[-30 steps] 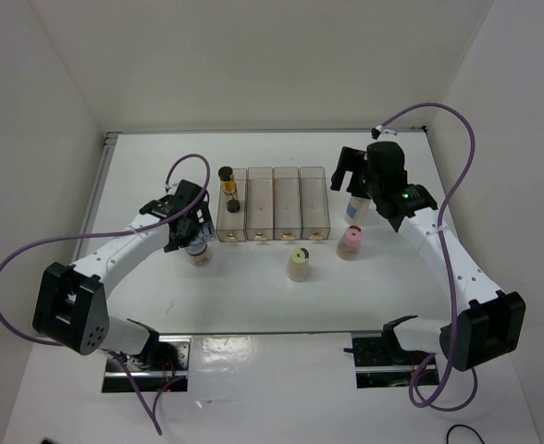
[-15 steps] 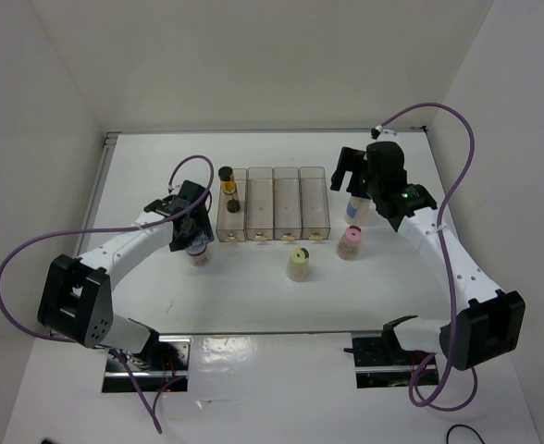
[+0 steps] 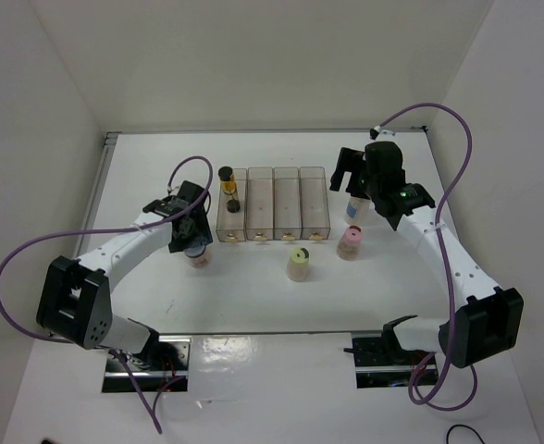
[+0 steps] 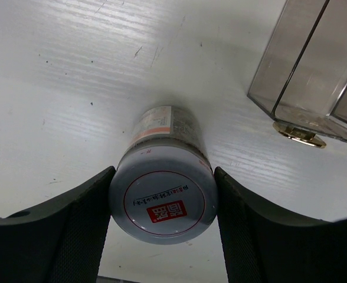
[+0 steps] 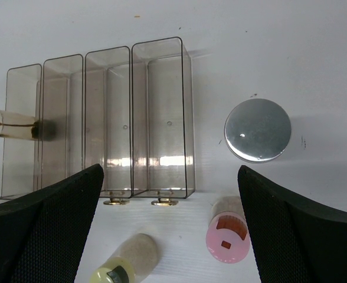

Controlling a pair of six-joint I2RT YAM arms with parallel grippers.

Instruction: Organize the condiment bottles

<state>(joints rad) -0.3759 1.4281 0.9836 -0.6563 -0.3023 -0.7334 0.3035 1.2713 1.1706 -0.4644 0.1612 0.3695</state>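
My left gripper (image 3: 194,239) is shut on the white-lidded brown jar (image 4: 163,203), its fingers (image 4: 79,230) pressing both sides of the lid. The jar stands just left of the clear rack's front (image 3: 274,205). The slim black-capped amber bottle (image 3: 228,188) sits in the rack's leftmost slot (image 5: 11,124). My right gripper (image 3: 351,176) is open and empty, hovering near the rack's right end (image 5: 132,118). The grey-lidded jar (image 5: 258,130) stands right of the rack. The pink jar (image 5: 228,237) and the cream jar (image 5: 126,265) stand in front of it.
The rack's other three slots hold nothing. White walls enclose the table on the left, back and right. The purple cables loop beside both arms. In the top view the cream jar (image 3: 297,264) stands nearest the front and the pink jar (image 3: 350,242) is to its right.
The left arm has shifted a little while its gripper stays on the white-lidded jar. The right arm has barely moved.
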